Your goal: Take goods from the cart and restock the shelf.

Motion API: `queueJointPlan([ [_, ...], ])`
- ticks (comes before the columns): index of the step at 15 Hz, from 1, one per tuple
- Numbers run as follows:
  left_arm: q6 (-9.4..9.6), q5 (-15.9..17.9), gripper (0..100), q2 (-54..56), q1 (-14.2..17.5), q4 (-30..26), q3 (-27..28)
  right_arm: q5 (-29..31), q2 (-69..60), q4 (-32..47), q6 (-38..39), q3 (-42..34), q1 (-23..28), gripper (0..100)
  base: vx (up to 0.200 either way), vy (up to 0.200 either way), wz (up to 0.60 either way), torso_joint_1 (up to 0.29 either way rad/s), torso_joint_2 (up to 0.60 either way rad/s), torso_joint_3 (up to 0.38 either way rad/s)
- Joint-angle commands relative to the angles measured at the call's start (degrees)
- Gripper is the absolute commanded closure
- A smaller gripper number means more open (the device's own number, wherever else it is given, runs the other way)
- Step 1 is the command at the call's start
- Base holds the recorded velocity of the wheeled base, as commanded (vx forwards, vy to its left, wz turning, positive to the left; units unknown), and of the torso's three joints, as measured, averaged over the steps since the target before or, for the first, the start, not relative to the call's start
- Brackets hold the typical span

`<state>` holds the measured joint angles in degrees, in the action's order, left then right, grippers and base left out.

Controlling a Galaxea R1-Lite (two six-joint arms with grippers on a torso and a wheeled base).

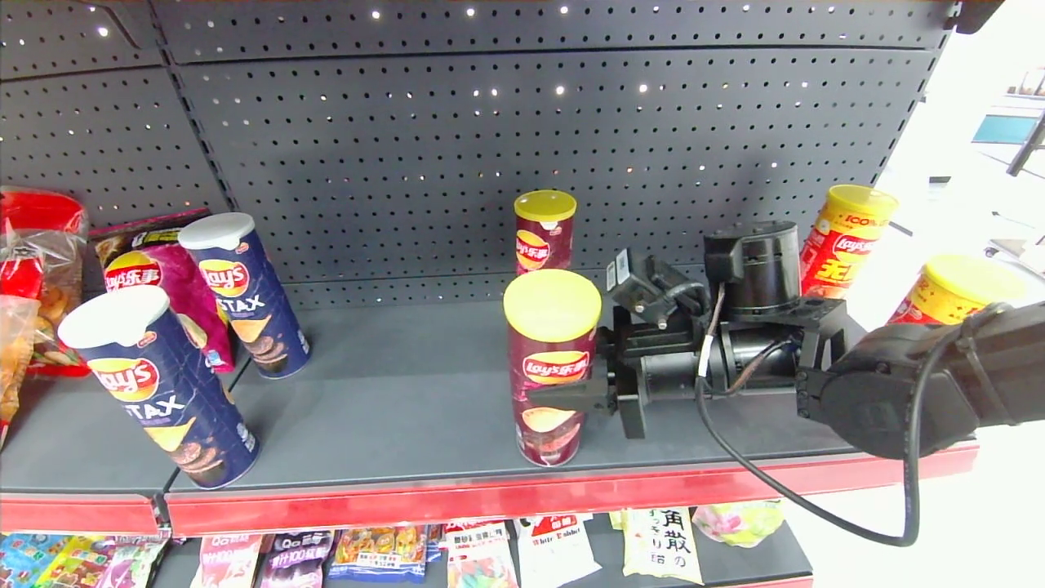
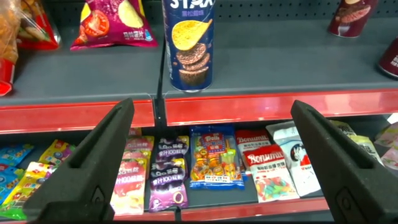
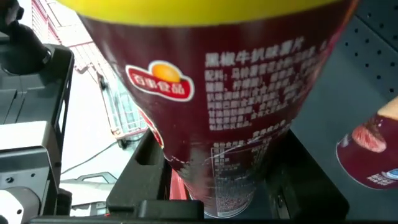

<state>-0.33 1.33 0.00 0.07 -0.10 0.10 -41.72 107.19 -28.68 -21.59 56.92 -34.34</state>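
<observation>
Right arm (image 1: 898, 392): matte black, rounded joint housings, cylindrical motor cap. Black cable (image 1: 913, 498) loops beneath, strapped on. Left gripper (image 2: 211, 106): black wedge-shaped fingers (image 2: 93, 168), small round holes.

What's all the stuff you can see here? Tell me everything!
Upper shelf: one, grey with red edge.
Maroon cans: two, yellow lids, middle, one behind the other.
Navy cans: two, white lids, left.
Red-and-yellow cans: two, far right.
Purple chip bag: one, by the navy cans.
Red bags: some, far left.
Snack packets: many, mixed colours, lower shelf.
Right end effector: black, shut on the front maroon can.
Left end effector: black, open, before the lower shelf.
</observation>
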Motion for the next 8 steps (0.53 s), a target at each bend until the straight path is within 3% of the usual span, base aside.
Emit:
queueJointPlan([
  [1, -0.02, -0.01, 0, 0.0, 0.01, 0.01, -0.01, -0.03, 0.65, 0.3, -0.03, 0.74, -0.2, 100, 0.0, 0.0, 0.0, 0.0, 0.0, 0.0],
  [8, -0.02, -0.01, 0, 0.0, 0.01, 0.01, -0.01, -0.03, 2.06, 2.14, -0.03, 3.2, -1.61, 100, 0.0, 0.0, 0.0, 0.0, 0.0, 0.0],
])
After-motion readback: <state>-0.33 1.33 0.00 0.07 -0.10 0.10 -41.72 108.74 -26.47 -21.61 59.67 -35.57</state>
